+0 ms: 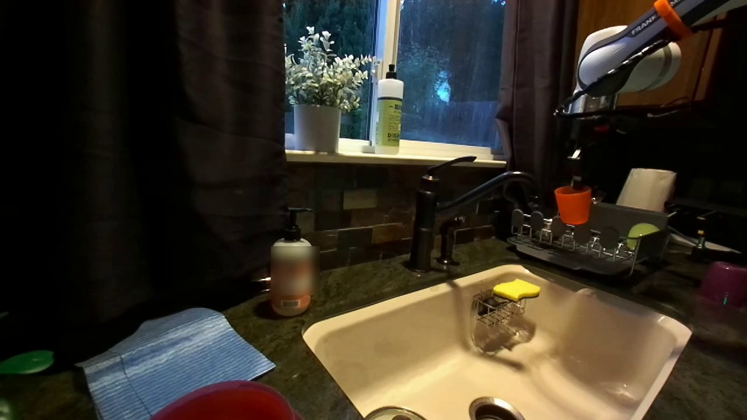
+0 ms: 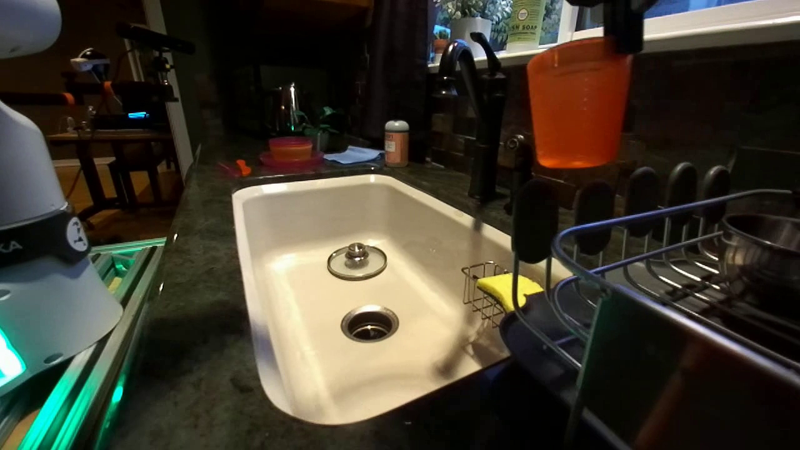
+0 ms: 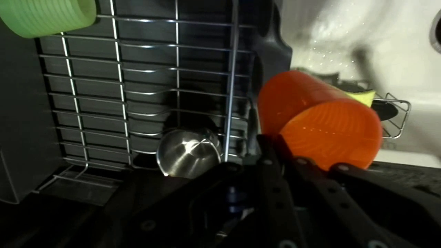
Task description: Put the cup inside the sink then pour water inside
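Cup (image 1: 573, 207) hangs nearly upright, its wall clamped between the jaws of my gripper (image 1: 576, 182), at one o'clock from the sink (image 1: 420, 350) in an exterior view. Travelling too low, I could snag the dish rack's uprights (image 2: 534, 219) and twist it loose.

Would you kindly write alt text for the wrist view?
A black gripper holds an orange-red cup, its mouth toward the camera. At left, a wire dish rack bears a steel container and a green cup; at right is part of the white sink.
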`<state>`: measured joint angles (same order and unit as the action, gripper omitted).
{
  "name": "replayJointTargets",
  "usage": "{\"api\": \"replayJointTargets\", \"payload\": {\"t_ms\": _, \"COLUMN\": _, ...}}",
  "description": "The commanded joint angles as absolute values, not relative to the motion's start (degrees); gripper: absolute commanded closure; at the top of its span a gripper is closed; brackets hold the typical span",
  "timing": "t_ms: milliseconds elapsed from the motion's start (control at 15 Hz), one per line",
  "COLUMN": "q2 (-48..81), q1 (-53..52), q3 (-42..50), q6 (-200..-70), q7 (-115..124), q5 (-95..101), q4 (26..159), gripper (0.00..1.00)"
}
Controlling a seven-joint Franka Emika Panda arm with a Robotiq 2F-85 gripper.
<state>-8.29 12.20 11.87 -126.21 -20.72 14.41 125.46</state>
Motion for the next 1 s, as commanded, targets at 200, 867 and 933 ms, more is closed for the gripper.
{"api": "replayJointTargets", "payload": {"t_ms": 200, "q2": -9.9, "q1": 7.7, "q3": 11.6, "q6": -123.3, "q7": -34.6, "q5": 10.6, "q4": 129.8, "gripper": 0.99}}
{"api": "replayJointTargets", "payload": {"t_ms": 867, "q2": -9.9, "q1": 6.7, "q3": 10.1, "q6": -129.8, "q7": -41.3, "q5": 15.4, "q4": 133.9, "gripper": 0.99}}
{"api": "replayJointTargets", "payload": {"t_ms": 933, "q2": -10.0, "q1": 6.4, "q3": 10.0, "q6": -131.7, "q7": -43.4, "q5": 15.3, "q4": 135.2, "gripper": 0.99}}
